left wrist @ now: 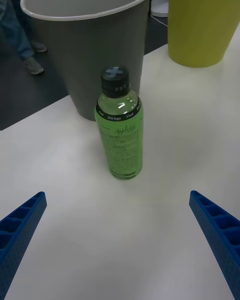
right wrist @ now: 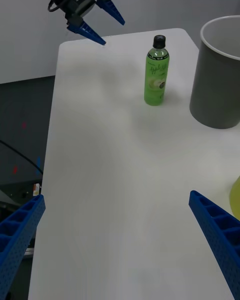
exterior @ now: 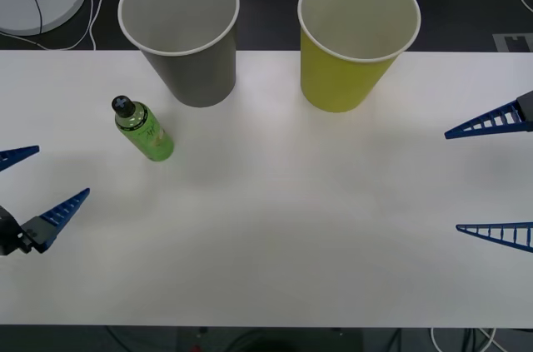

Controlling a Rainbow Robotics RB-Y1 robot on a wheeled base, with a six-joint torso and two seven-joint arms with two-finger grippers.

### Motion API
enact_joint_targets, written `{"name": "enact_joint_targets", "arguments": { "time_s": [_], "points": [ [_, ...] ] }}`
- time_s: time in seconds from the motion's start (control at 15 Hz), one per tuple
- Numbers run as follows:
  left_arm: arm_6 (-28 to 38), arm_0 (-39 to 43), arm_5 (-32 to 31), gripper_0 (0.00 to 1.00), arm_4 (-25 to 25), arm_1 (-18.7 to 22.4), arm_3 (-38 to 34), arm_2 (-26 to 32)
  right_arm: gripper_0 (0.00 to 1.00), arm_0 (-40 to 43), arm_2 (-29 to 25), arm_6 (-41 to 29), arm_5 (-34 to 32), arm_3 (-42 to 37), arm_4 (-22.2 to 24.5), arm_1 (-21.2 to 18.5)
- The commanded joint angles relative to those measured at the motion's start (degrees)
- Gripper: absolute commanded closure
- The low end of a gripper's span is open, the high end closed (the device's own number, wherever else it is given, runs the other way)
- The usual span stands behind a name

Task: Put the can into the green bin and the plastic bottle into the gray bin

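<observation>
A wide white table (exterior: 275,235) is seen from above. Two big cup-shaped bins are stood at its far edge. The gray bin with a white rim and a pale inside (exterior: 188,44) is placed at about 11 o'clock from the middle of the table. The yellow-green bin of the same shape (exterior: 353,44) is placed at about 1 o'clock. The two bins are set side by side with a gap between them.

A small clear-green plastic bottle with a bright green label and a black screw cap (exterior: 145,129) is stood upright at about 10 o'clock, near the gray bin but not touching it. On the left wrist view the bottle (left wrist: 119,125) is seen close up. A black band is wrapped around its neck, and the words "Zero Sugar" can be read on it. Curly writing is printed on the green label, and the word "Apple" can be read in it. A raised cross is marked on top of the cap.

The left gripper (exterior: 25,181) is held at 9 o'clock, at the table's left edge. Its blue ribbed fingers (exterior: 65,207) are spread wide apart, and nothing is held between them. The bottle is seen just ahead of it.

The right gripper (exterior: 491,177) is held at 3 o'clock, at the right edge. Its fingers are spread wide too, and nothing is gripped.
</observation>
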Motion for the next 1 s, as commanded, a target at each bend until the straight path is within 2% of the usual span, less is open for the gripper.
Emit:
{"name": "enact_joint_targets", "arguments": {
  "time_s": [0.07,0.53,1.0],
  "points": [
    [0.1,-2.0,2.3,0.0,-1.6,-1.3,0.1,-3.2,0.0,0.0,0.0,0.0,0.0,0.0,0.0,0.0],
    [0.7,-8.6,3.7,0.0,-4.8,-3.9,4.5,-8.3,0.0,0.0,0.0,0.0,0.0,0.0,0.0,0.0],
    [1.3,-13.8,7.1,0.0,-6.0,-4.4,8.8,-13.0,0.0,0.0,0.0,0.0,0.0,0.0,0.0,0.0]
  ]
}}
